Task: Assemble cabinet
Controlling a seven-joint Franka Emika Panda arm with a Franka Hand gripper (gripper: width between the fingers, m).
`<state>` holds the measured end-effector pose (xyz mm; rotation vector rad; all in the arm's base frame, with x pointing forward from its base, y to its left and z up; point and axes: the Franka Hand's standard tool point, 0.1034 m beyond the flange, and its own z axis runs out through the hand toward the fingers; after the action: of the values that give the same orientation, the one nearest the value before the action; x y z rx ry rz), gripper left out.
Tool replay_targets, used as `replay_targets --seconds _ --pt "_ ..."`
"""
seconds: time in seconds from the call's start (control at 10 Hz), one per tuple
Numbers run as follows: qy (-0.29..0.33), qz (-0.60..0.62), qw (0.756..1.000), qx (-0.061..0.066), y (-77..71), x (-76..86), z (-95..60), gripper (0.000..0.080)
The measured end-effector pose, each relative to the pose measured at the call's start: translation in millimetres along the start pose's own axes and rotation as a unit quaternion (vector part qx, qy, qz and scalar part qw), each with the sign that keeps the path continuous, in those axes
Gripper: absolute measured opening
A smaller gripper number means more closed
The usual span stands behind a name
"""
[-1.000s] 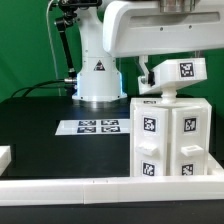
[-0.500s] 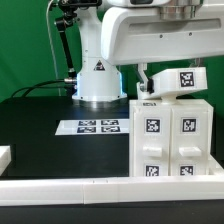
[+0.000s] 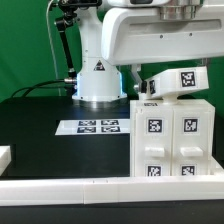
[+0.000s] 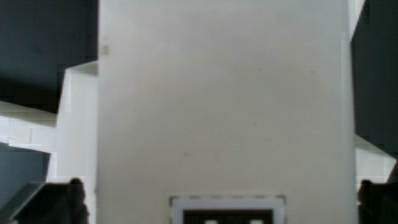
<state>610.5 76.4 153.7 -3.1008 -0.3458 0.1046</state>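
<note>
claw (image 4: 224,200) straddles the white tagged top panel (image 3: 183,80) of the cabinet (image 3: 168,140). fingers (image 4: 68,200) sit one on each side of the panel, close at its edges. cannot tell from either view whether they press on it or stand just clear. panel rests on the cabinet body, which stands directly under the claw on the black table (image 3: 40,120). marker board (image 3: 97,127) lies flat, lower than the claw, off toward the exterior view's left.
</note>
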Motion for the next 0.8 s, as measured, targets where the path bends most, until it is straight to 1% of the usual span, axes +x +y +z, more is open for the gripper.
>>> replay_targets --seconds 0.1,0.4,0.5,0.6,0.7,0.8 --pt "0.000 0.000 1.000 0.000 0.0 0.0 0.2 0.0789" --pt "0.001 0.000 1.000 0.000 0.1 0.3 0.5 0.0798" --pt "0.017 -0.001 1.000 -0.003 1.0 3.9 -1.0 0.0796" --pt "0.026 -0.002 1.000 -0.003 0.9 1.5 -6.6 0.0796" --pt "0.067 -0.002 0.998 -0.009 2.8 3.6 -12.3 0.0796" --pt "0.096 -0.001 0.995 -0.013 4.0 0.3 -13.6 0.0796"
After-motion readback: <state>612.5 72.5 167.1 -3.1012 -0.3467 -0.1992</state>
